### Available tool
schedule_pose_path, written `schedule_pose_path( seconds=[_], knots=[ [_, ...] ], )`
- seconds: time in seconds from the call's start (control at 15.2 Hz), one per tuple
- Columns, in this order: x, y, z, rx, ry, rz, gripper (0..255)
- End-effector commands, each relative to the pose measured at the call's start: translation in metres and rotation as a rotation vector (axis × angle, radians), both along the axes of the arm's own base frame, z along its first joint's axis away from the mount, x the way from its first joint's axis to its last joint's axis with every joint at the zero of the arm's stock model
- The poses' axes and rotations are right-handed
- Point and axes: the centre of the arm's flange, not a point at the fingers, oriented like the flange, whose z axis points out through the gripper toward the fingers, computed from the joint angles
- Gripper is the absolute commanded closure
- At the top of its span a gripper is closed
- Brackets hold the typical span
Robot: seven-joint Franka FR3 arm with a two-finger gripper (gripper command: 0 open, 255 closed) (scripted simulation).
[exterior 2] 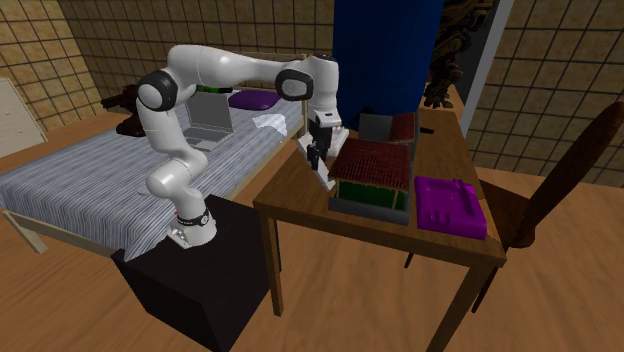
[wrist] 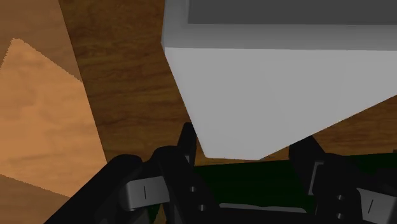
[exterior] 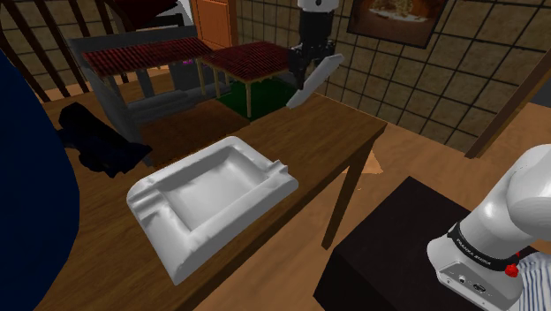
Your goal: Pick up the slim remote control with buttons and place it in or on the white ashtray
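The tool [exterior: 308, 64] is closed on the remote control [exterior: 315, 81], a slim plain-white slab. In the wrist view the two black fingers [wrist: 186, 141] stand partly apart, one on either side of the slab's narrowed end, and press against it, so the tool [wrist: 247, 153] pinches the remote control [wrist: 273, 89] rather than simply flanking it. In the shoulder view the slab hangs tilted from the grip. Its lower end points down toward the table [exterior: 327, 132] and its upper end rises to the view's right. I cannot tell whether that lower tip touches the wood. The tool is at the far end of the table, close to the edge on the view's right. The white ashtray [exterior: 190, 243] is a broad square dish with notched rims. It lies flat on the near part of the table, well apart from the tool toward the view's lower left, and bare brown wood runs between them. A black object [exterior: 93, 137] lies on the table's left side beside the ashtray. In the second exterior view the tool [exterior 2: 317, 160] hangs at the table's corner nearest the bed [exterior 2: 90, 190], just beside a grey box with a red top [exterior 2: 372, 165]. A purple object [exterior 2: 450, 205] lies further along the table.
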Motion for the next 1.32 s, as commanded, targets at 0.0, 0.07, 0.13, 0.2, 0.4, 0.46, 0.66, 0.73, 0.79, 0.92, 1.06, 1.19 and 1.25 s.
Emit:
schedule_pose_path(
  seconds=[0.0,0.07,0.13,0.2,0.4,0.46,0.66,0.73,0.79,0.92,1.06,1.19,1.25],
  knots=[
    [0.0,0.0,0.011,0.0,-0.001,0.0,255],
    [0.0,0.0,0.017,0.0,-0.001,0.0,255],
    [0.0,0.0,0.022,0.0,-0.001,0.0,255],
    [0.0,0.0,0.027,0.0,-0.001,0.0,255],
    [-0.008,0.025,0.028,0.0,-0.001,0.0,255],
    [-0.013,0.037,0.028,0.0,-0.001,0.0,255],
    [-0.025,0.075,0.028,0.0,-0.001,0.0,255],
    [-0.029,0.087,0.027,0.0,-0.001,0.0,255],
    [-0.033,0.1,0.027,0.0,-0.001,0.0,255],
    [-0.042,0.125,0.027,0.0,-0.001,0.0,255],
    [-0.05,0.15,0.027,0.0,-0.001,0.0,255],
    [-0.058,0.175,0.027,0.0,-0.001,0.0,255],
    [-0.062,0.188,0.027,0.0,-0.001,0.0,255]
  ],
)
